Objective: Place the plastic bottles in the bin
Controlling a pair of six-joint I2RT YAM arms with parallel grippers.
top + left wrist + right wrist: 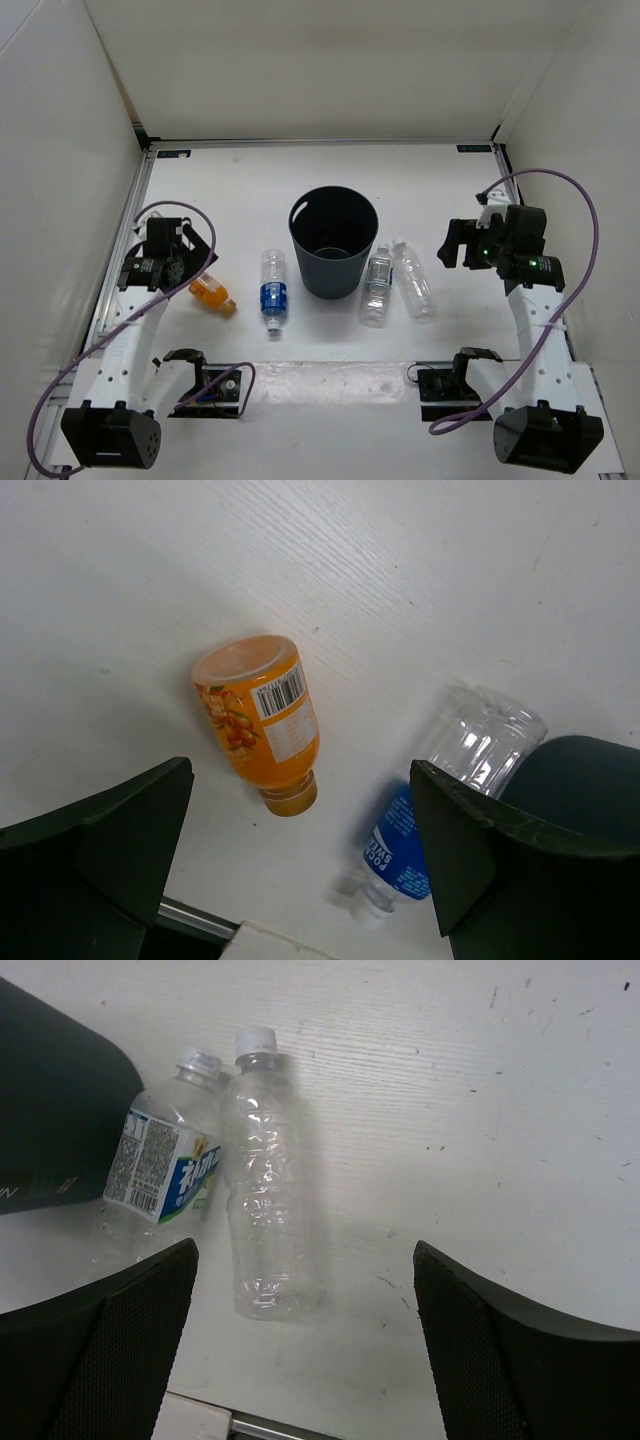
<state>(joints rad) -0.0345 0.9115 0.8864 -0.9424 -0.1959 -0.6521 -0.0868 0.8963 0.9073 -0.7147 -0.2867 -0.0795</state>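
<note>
White tabletop (250, 180), seen from overhead, with the job of binning the plastic bottles not yet begun: all four lie on their sides on the surface, and no bottle shows inside the bin.

At far left, the left gripper (178, 245) hangs above the table with its jaws spread wide and nothing between them. Its wrist camera looks down on the short orange bottle (262, 720), which lies just beside that arm, with its cap towards the near edge. Next to the right, well apart from the orange one, lies the clear bottle with blue label (273, 293), its cap also towards the near edge and its base near the bin's left side.

At centre stands the bin (335, 275), round, dark grey-blue and upright, its mouth open to the camera.

Just right of the bin lie the last two bottles, side by side and touching or nearly so: the clear bottle with grey label (377, 287), close against the bin's wall, and the plain clear bottle (412, 282) beyond it. At far right, the right gripper (452, 245) hovers near this pair, jaws likewise wide apart and empty.

The count: four bottles, two on either side of the bin; one bin; two grippers, neither holding anything. By that reckoning all four pick-ups and drops remain, with the orange bottle and the plain clear bottle lying nearest the waiting jaws.
</note>
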